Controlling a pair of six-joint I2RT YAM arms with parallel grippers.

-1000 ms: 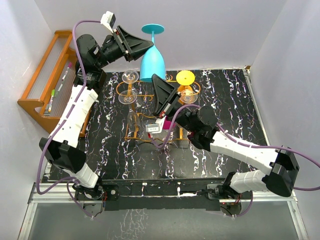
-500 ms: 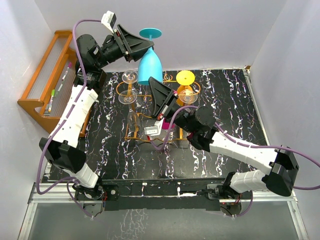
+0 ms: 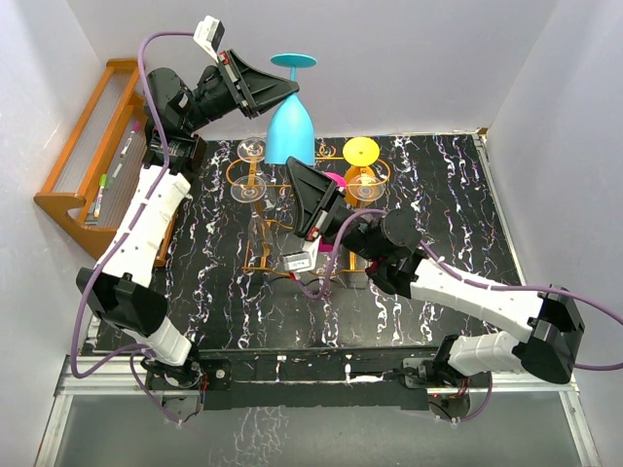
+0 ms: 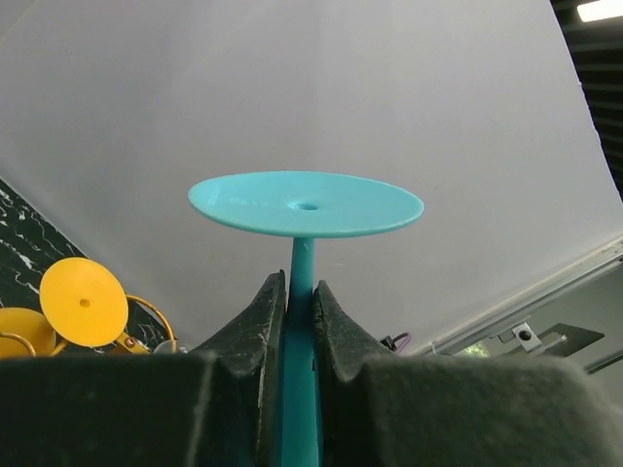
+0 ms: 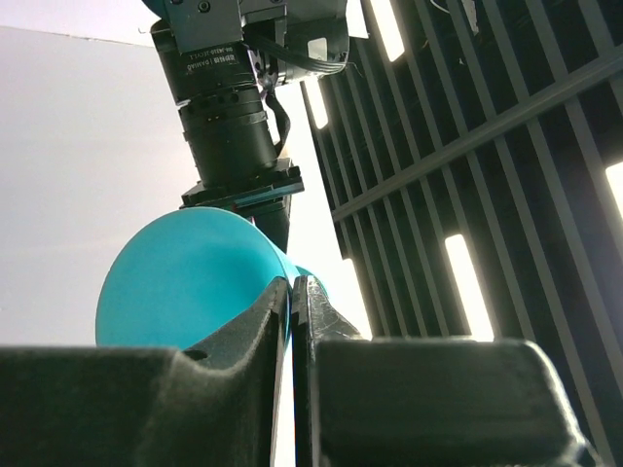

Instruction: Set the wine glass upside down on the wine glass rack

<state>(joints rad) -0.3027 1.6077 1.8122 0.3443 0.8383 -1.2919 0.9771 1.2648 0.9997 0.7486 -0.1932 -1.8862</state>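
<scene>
Since the earlier frame, the wine glass (image 3: 290,131) has been kept at nearly the same tilt. The right claw (image 5: 291,287) has been drawn a little toward the near left corner of the tabletop (image 3: 438,214).

The left claw (image 4: 300,292) is clenched on the teal stem, just under the foot, with one finger pressed against each side. The glass is held upside down, its round foot topmost and its bowl opening downward. It is kept in the air above the far edge of the tabletop, over the far left part of the wine glass rack (image 3: 234,177), and it is not seated on the rack.

The right claw is clamped with its fingers together and the thin rim of the teal bowl is pinched in it. It is raised at the near side of the teal bowl.

The gold wire rack is stood near the middle of the far edge. A yellow glass (image 3: 361,152) and a clear glass (image 3: 252,148) are hung inverted on it. A pink glass (image 3: 336,180) is partly hidden behind the right claw.

A wooden rack (image 3: 78,146) is set past the left edge of the tabletop.
</scene>
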